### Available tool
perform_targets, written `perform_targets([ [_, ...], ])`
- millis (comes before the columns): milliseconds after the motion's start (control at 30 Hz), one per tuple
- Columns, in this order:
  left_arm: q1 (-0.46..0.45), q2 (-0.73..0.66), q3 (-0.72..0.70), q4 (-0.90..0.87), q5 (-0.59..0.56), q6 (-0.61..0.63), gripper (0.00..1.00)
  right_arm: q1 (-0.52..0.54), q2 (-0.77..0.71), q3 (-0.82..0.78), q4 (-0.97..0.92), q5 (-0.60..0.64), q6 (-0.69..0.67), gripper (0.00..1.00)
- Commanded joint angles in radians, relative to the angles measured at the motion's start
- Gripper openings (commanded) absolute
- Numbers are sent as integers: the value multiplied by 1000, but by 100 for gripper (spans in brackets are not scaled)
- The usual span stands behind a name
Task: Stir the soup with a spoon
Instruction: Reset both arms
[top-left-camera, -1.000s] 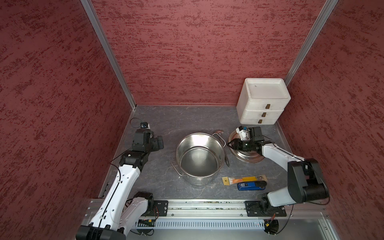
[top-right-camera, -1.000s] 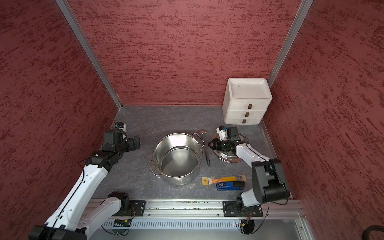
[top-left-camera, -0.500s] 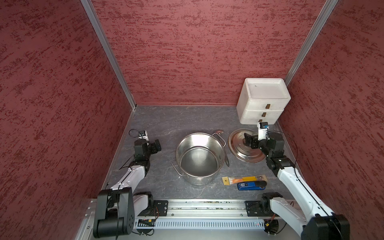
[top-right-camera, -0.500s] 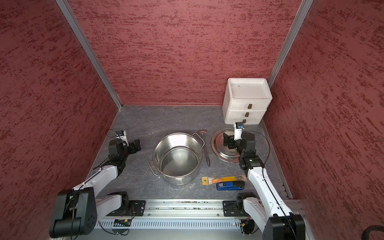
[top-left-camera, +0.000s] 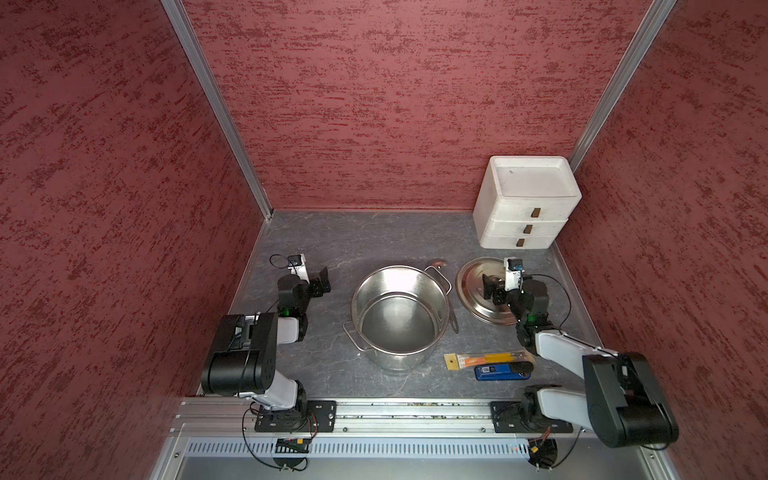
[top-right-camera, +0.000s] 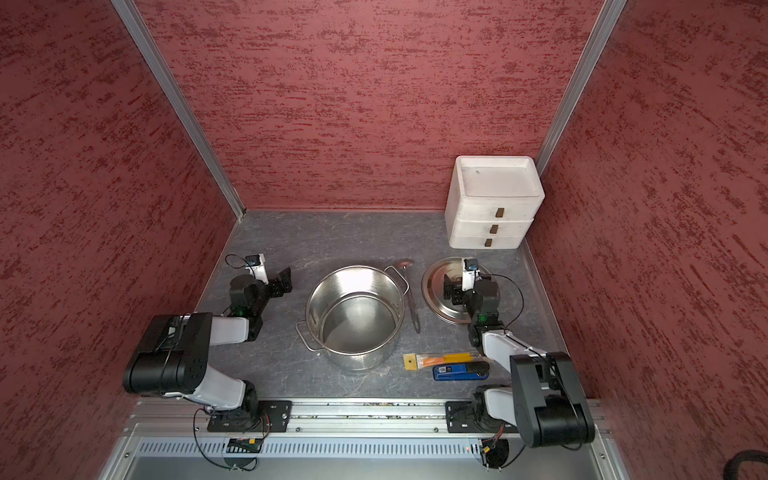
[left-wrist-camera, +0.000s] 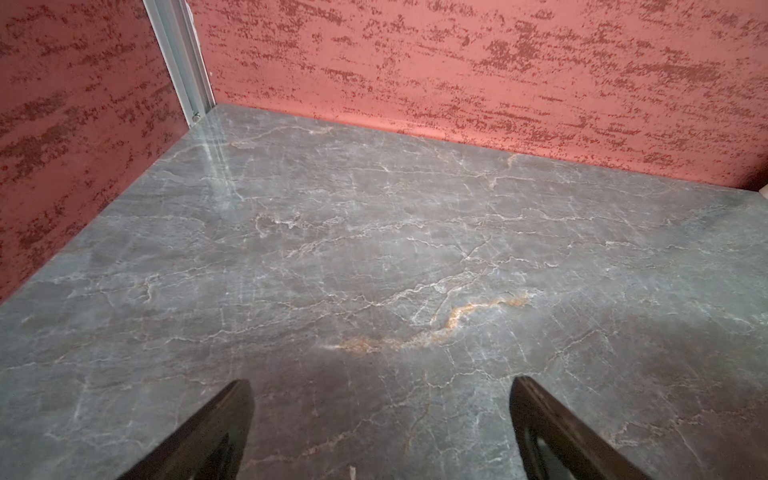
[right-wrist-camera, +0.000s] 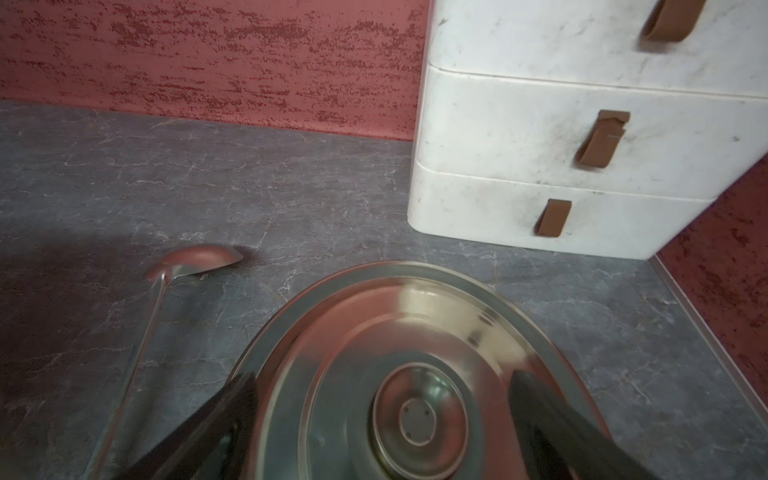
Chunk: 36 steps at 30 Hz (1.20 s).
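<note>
spoon (top-left-camera: 452, 313) lies flat on the table (top-left-camera: 374, 241), untouched, in the gap between pot (top-left-camera: 397, 360) and lid (top-left-camera: 471, 286). bowl end points to the back wall, handle end to the front rail. the handle runs just beside the pot's wall and passes by the pot's side handle; whether they touch, cannot tell.

pot is open. inside is shiny; liquid or not, cannot tell. lid rests on the table beside it.

right jaws: wide apart, holding nothing, hovering over the lid's centre. the right wrist view shows the spoon (right-wrist-camera: 143, 345) off to one side of them. left jaws: wide apart, holding nothing, over bare table on the far side of the pot, well apart from the spoon.

step in hand (judgement): lid is off, spoon pickup not yet begun.

next move (judgement): the right jaws are nearest. they should shift from over the lid toward the pot, turn to straddle the thin handle crosswise, come down nearly to the table and close. the handle is slim and lies flat, with the pot wall close by, so there is little room for the inner jaw.
</note>
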Motion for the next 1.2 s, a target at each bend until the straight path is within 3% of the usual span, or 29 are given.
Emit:
perform_targets([
  [0, -8, -4, 0, 64, 5, 22, 100, -15, 66, 4, 198, 18, 26, 98],
  [200, -28, 0, 6, 61, -29, 38, 100, -20, 240, 37, 291, 35, 37, 98],
  [367, -29, -1, 6, 60, -31, 38, 100, -57, 236, 74, 205, -18, 71, 99],
  [933, -40, 1, 8, 58, -42, 43, 100, -58, 235, 64, 219, -17, 70, 99],
  [1167, -14, 0, 13, 48, 7, 32, 100, -57, 236, 65, 220, -18, 70, 99],
])
